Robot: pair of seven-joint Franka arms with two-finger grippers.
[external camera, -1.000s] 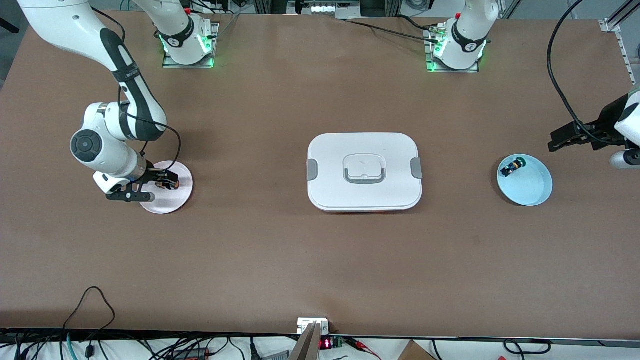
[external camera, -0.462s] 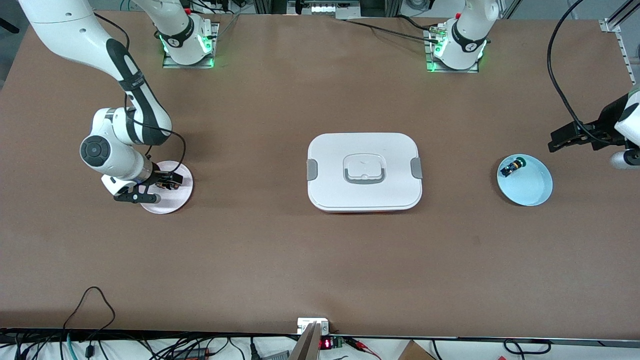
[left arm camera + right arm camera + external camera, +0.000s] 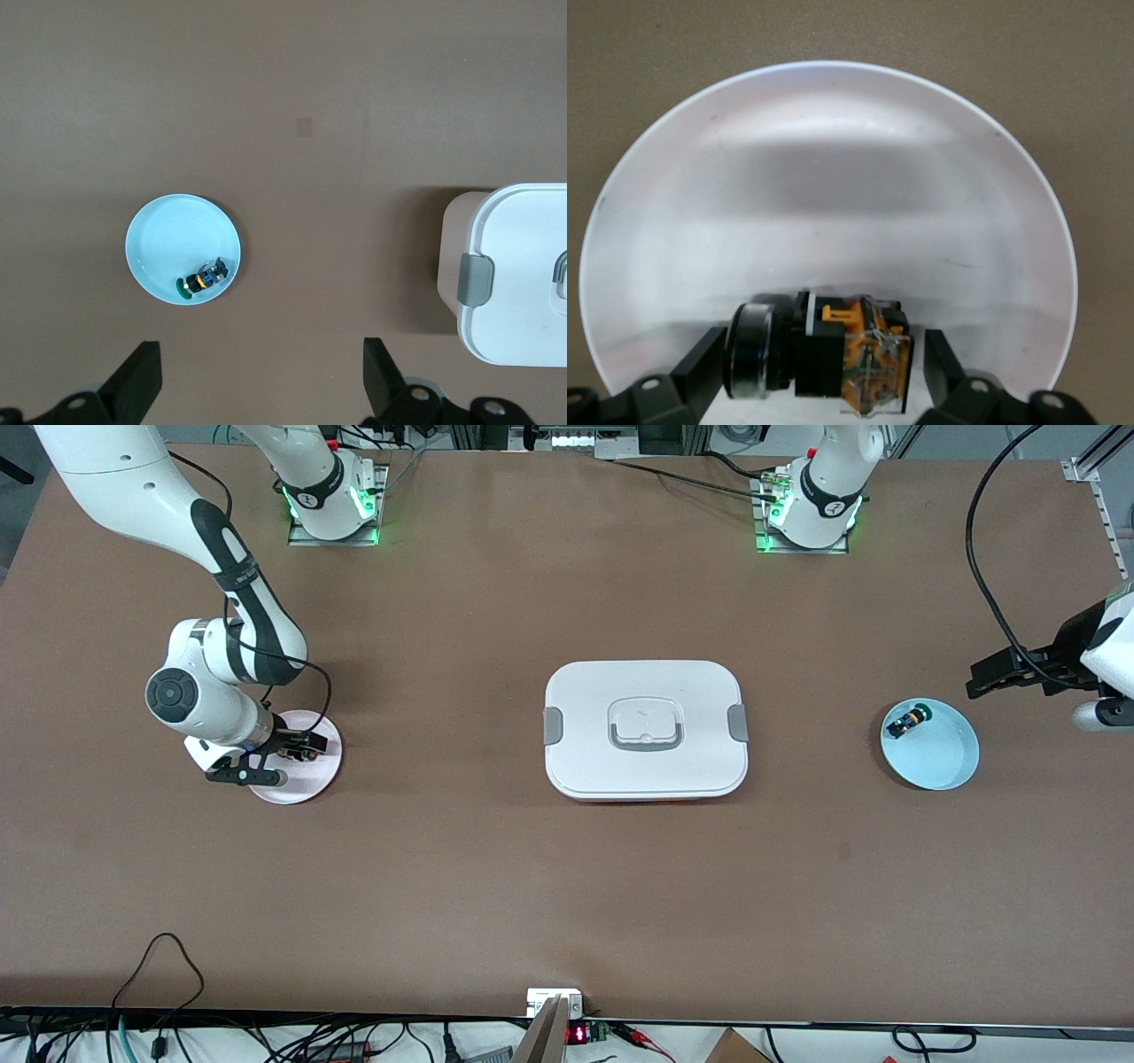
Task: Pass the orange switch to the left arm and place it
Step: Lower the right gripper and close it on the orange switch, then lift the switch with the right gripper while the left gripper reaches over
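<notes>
Middle left of the front view: the right gripper [image 3: 297, 755] is low over a pink plate [image 3: 306, 784], fingers spread around the orange switch [image 3: 824, 356] lying there. Far right edge, the left gripper [image 3: 979, 677] hovers open. The box [image 3: 645, 728] sits center.

Two plates, pink [image 3: 306, 779] and blue [image 3: 943, 766], two switches, orange [image 3: 819, 359] and green [image 3: 908, 722], one box [image 3: 645, 731].

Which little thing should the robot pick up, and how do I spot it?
Start at the big white box mid-table, then go toward the right arm's end to the pink plate. The orange switch lies there between the right gripper fingers; the other switch has a green cap.
</notes>
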